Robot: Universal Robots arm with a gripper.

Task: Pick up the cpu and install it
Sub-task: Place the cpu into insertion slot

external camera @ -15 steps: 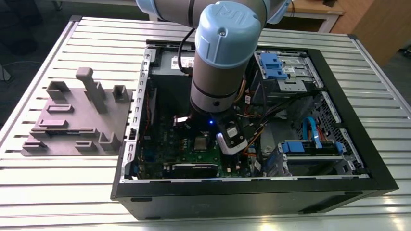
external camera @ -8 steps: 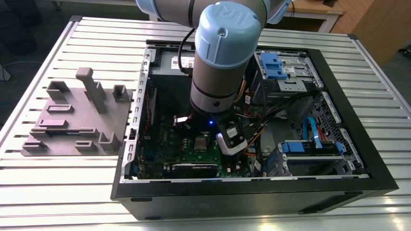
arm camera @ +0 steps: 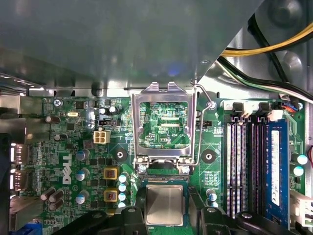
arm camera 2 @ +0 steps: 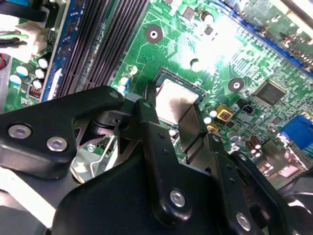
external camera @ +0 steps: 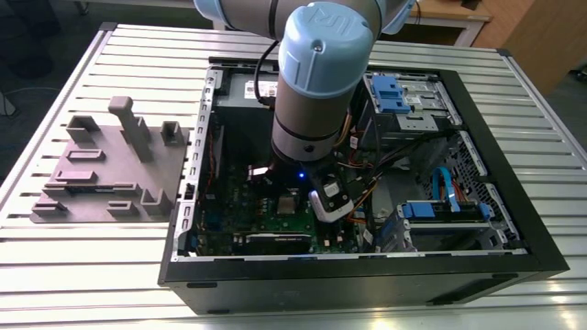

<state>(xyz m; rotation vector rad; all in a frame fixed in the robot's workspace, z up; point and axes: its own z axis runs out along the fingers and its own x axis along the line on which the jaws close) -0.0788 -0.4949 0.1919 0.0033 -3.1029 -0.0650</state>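
Note:
The cpu [arm camera: 165,204] [arm camera 2: 172,100], a small square chip with a dull silver top, lies level in the black socket frame on the green motherboard [arm camera: 73,147]. My gripper [arm camera: 166,208] [arm camera 2: 168,115] stands right over it. One black finger is against each opposite edge of the chip, shut on it. The metal socket bracket [arm camera: 164,122] is flipped up and open just beyond the chip, and the board shows through its window. In the exterior view the arm [external camera: 317,103] reaches down into the open computer case [external camera: 367,271] and leaves the socket in view.
Black memory slots [arm camera: 247,161] and a blue memory stick [arm camera: 276,166] run beside the socket. Yellow and black cables [arm camera: 274,46] cross near the case wall. A grey fixture plate [external camera: 110,172] sits on the slatted table at the exterior view's left. Blue drive brackets [external camera: 445,210] fill the case's other side.

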